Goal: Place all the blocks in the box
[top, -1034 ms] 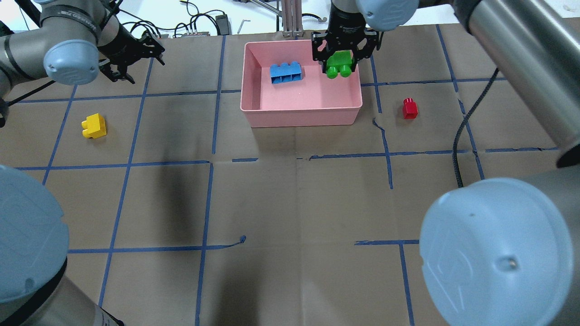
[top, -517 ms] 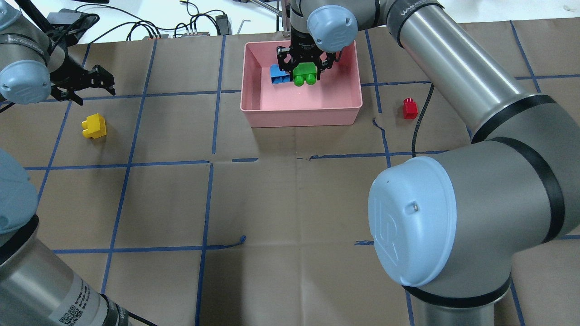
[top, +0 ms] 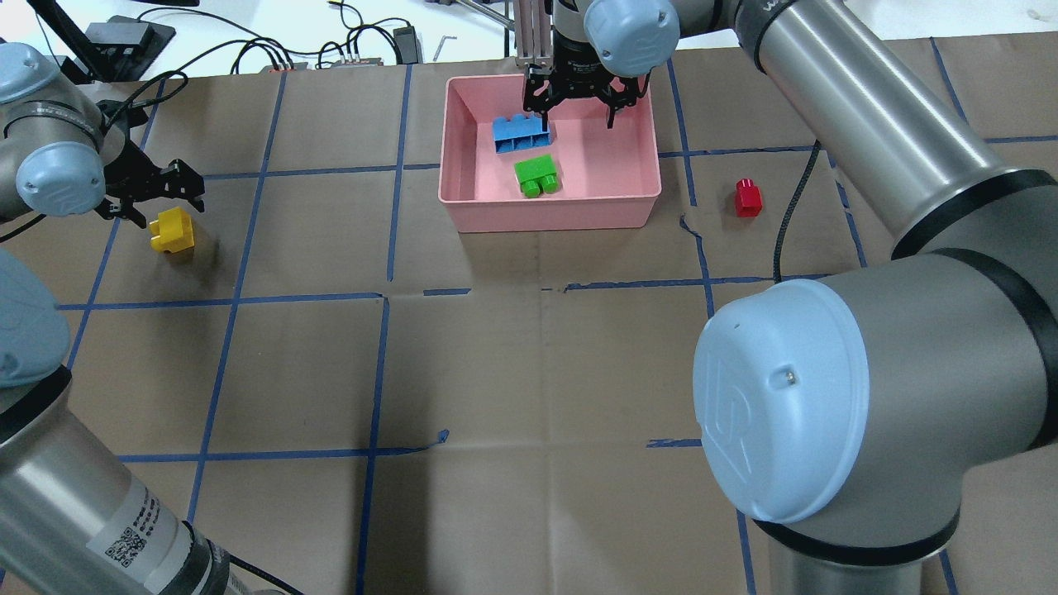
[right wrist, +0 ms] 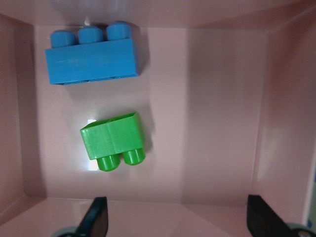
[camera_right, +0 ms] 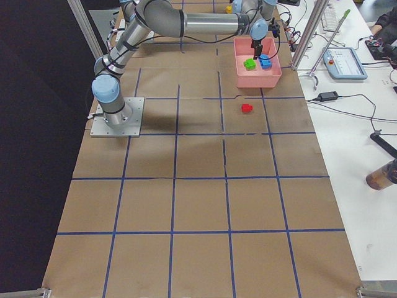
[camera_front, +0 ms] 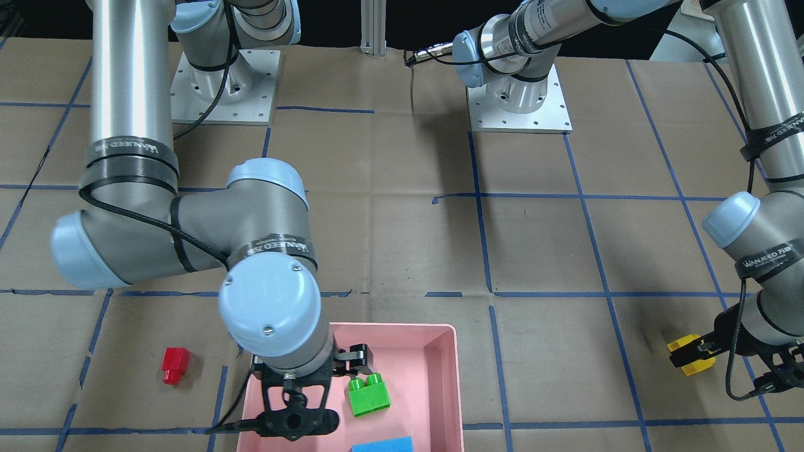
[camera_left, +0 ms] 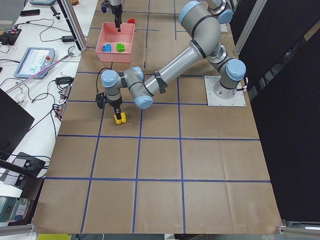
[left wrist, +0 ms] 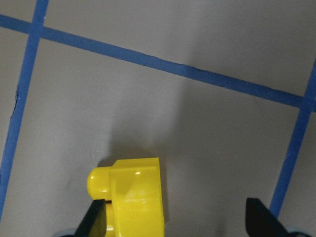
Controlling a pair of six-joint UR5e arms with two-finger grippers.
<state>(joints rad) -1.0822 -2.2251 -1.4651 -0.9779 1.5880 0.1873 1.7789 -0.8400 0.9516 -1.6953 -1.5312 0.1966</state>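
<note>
The pink box (top: 463, 211) stands at the far middle of the table. The light-blue block (top: 521, 132) and the green block (top: 536, 176) lie on its floor, also in the right wrist view, blue (right wrist: 91, 54) and green (right wrist: 113, 140). My right gripper (top: 579, 103) hangs open and empty above the box's far part. The yellow block (top: 172, 230) lies on the paper at the left. My left gripper (top: 157, 200) is open just over it; in the left wrist view the block (left wrist: 131, 195) sits by the left finger. The red block (top: 748, 197) lies right of the box.
An aluminium post (top: 533, 33) stands just behind the box. Cables and electronics (top: 347, 49) lie beyond the table's far edge. A blue tape grid covers the brown paper. My right arm's large elbow (top: 793, 397) blocks the near right of the overhead view.
My right gripper has opened and let go of the green block, which now lies on the box floor, and has drawn back to the far side. My left gripper has moved toward the yellow block.
</note>
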